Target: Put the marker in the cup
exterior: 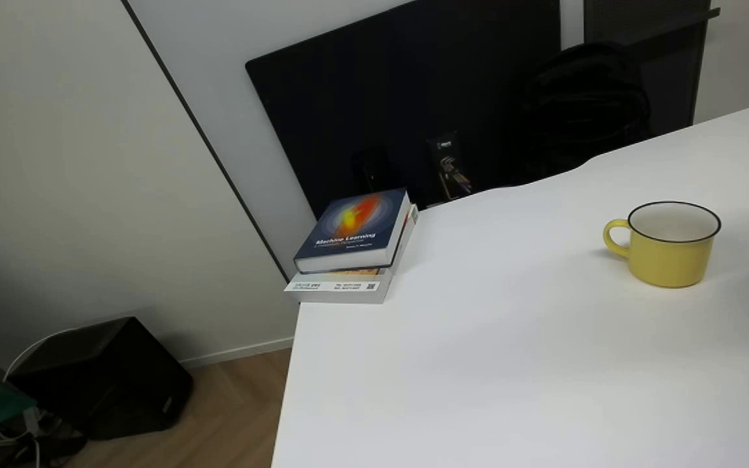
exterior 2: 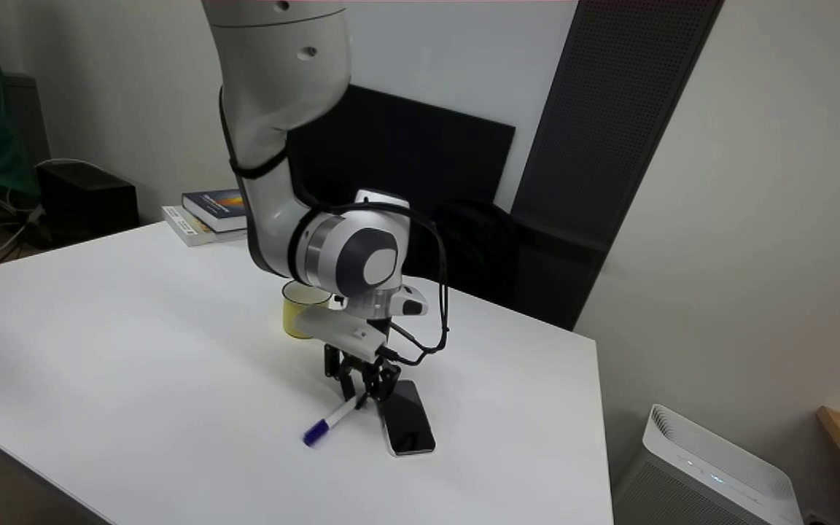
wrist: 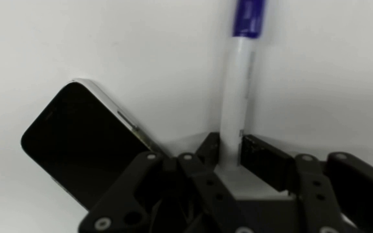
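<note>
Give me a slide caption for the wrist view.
The tool closes on a blue-capped white marker while a dark-screened phone lies nearby on the white table.

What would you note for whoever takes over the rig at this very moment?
Gripper: closing on the marker, away from its blue cap.
Marker: between the fingers, low at the table; whether it is clear of the surface, I can't tell.
Cup: upright on the table, marker not in it.
Done: gripper brought to the marker.
Left: grip the marker, carry it to the cup and lower it in.
Mind the phone close beside the gripper.
</note>
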Controlling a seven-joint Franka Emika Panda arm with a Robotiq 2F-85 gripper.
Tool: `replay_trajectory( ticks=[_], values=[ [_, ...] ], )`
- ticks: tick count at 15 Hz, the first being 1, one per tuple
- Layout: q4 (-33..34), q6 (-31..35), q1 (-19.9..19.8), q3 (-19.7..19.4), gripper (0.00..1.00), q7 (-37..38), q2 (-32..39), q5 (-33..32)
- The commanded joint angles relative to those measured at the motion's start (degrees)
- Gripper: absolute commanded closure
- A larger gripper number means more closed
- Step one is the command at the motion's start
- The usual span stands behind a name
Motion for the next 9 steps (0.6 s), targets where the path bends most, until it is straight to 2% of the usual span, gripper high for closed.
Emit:
replay_trajectory(
  ticks=[1, 2, 9],
  values=[
    [0.76, -0.86, 0.94, -0.82, 0.97, 3.59, 1.03, -1.11],
    [0.84, -1.00, 0.87, -0.74, 0.94, 3.58, 1.00, -1.05],
    [1.71, -2.45, 1.34, -0.77, 0.94, 3.48, -1.09, -1.45]
  ],
)
